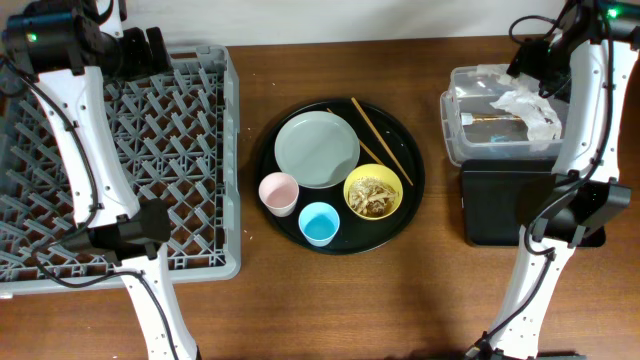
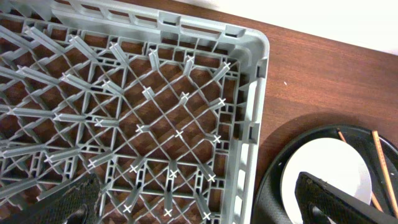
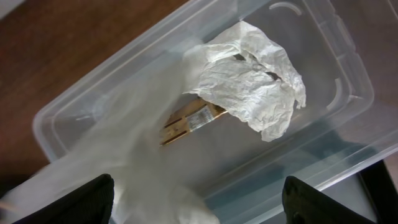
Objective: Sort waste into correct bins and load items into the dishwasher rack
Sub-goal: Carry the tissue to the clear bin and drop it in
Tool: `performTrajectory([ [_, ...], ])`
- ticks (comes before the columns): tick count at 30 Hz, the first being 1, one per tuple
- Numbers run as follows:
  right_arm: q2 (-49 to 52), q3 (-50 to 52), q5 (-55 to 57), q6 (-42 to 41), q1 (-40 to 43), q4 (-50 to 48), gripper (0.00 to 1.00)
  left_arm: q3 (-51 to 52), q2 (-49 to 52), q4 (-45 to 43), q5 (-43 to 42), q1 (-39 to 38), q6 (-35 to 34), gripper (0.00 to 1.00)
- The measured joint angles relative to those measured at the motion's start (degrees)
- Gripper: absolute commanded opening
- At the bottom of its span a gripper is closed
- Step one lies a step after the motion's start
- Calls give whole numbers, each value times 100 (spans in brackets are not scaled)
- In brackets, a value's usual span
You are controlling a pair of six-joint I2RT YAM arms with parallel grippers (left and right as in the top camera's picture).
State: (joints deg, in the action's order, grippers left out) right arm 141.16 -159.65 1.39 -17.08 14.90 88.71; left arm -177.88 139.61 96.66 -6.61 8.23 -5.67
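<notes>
The large square grey plastic dishwasher rack (image 1: 232,150) stands at the left of the brown wooden table (image 1: 440,300), and the wood shows through its lattice floor of upright pegs. The left hand (image 2: 193,208) hangs over the far corner of the rack, on the side of the large round black tray (image 1: 412,165), with its fingers wide apart and nothing between them. On this round tray stand the pale grey-green round plate (image 1: 317,150), the yellow bowl (image 1: 349,185) with beige crumbly food scraps (image 1: 373,197) in it, the small light blue cup (image 1: 319,223) and the small pink cup (image 1: 279,193). Two thin brown chopsticks (image 1: 375,140) lie on its far right part. At the right, the clear plastic rectangular tub (image 1: 450,130) holds crumpled white paper napkins (image 3: 255,74) and, partly under them, a shiny gold-brown wrapper (image 3: 189,121). The right hand (image 3: 199,196) is above this tub, fingers apart, gripping nothing. The shallow black rectangular tray (image 1: 500,205) lies just beside the near side of the tub. A strip of bare wood runs between rack and round tray, another between round tray and tub, and a wider one along the near edge.
</notes>
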Motion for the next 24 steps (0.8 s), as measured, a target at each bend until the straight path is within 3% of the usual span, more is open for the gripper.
performTrajectory([
  [10,0,-63,-223,59,0,422,80,0,0,0,2,0,0,99],
  [16,-57,-63,-1353,415,-85,610,80,0,0,0,2,0,0,99],
  [21,-584,-63,-1784,579,-822,828,77,0,0,0,0,0,0,99],
  [24,-1145,-66,-1919,645,-1510,828,84,0,0,0,0,0,0,99],
])
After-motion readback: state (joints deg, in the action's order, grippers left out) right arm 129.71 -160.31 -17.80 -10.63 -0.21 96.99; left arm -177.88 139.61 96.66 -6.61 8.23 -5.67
